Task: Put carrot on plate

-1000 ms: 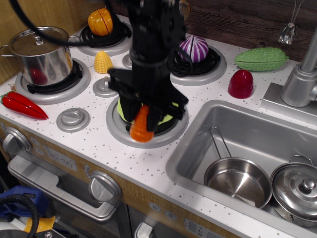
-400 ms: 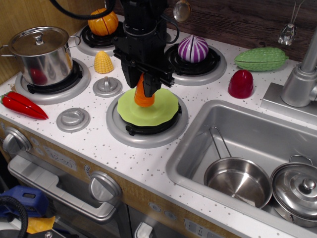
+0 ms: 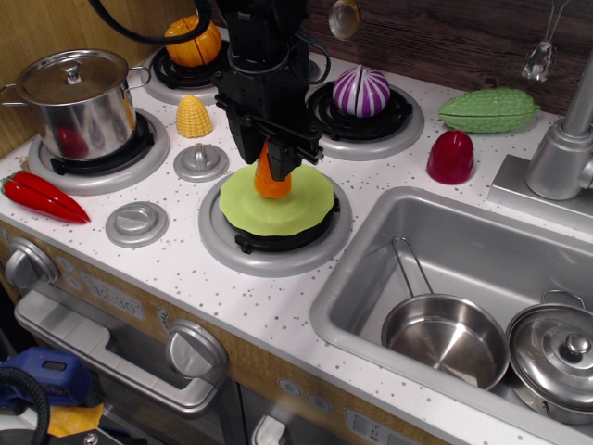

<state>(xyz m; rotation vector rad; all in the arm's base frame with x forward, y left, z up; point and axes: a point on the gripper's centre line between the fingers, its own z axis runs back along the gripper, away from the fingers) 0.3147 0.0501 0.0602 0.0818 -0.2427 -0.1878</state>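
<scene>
Gripper (image 3: 267, 159) black, pointing down over the far edge of the plate; fingers clamped on the carrot (image 3: 271, 178), one either side of its upper part. Carrot stands roughly upright between them, wide end down, on or just above the plate (image 3: 287, 206); contact cannot be told. Plate lies flat on the near centre burner (image 3: 222, 243). Left: corn (image 3: 193, 117), lidded pot (image 3: 76, 100), red pepper (image 3: 39, 197). Far right: striped purple vegetable (image 3: 361, 91). Right: sink (image 3: 371, 278) with steel pan (image 3: 456, 341).
</scene>
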